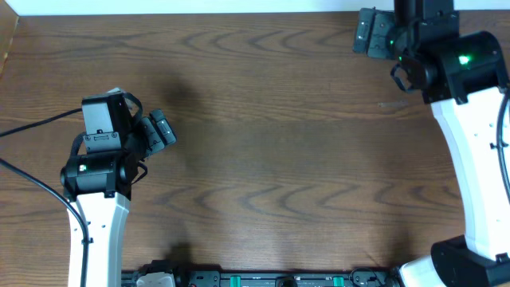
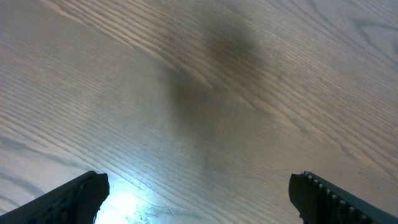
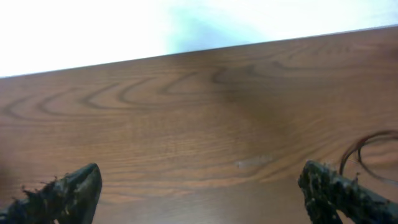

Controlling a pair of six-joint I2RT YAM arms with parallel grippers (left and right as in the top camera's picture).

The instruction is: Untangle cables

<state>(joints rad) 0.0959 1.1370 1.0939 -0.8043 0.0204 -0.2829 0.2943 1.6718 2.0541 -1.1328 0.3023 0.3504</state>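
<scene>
Overhead: left gripper (image 1: 162,129) and right gripper (image 1: 371,35) hang over bare table (image 1: 271,151); only the arms' own cables visible here.

Left wrist: fingers (image 2: 74,198) spread wide, nothing between or ahead.

Right wrist: fingers (image 3: 65,194) spread, empty. A thin dark cable loop (image 3: 356,144) lies just beyond the finger on the view's right, cut by the edge; long axis indeterminate.

Assessment: right arm nearer.

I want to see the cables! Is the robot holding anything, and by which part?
Nothing. Both arms' jaws stand open and empty; a thin cable lies near the right ones.
</scene>
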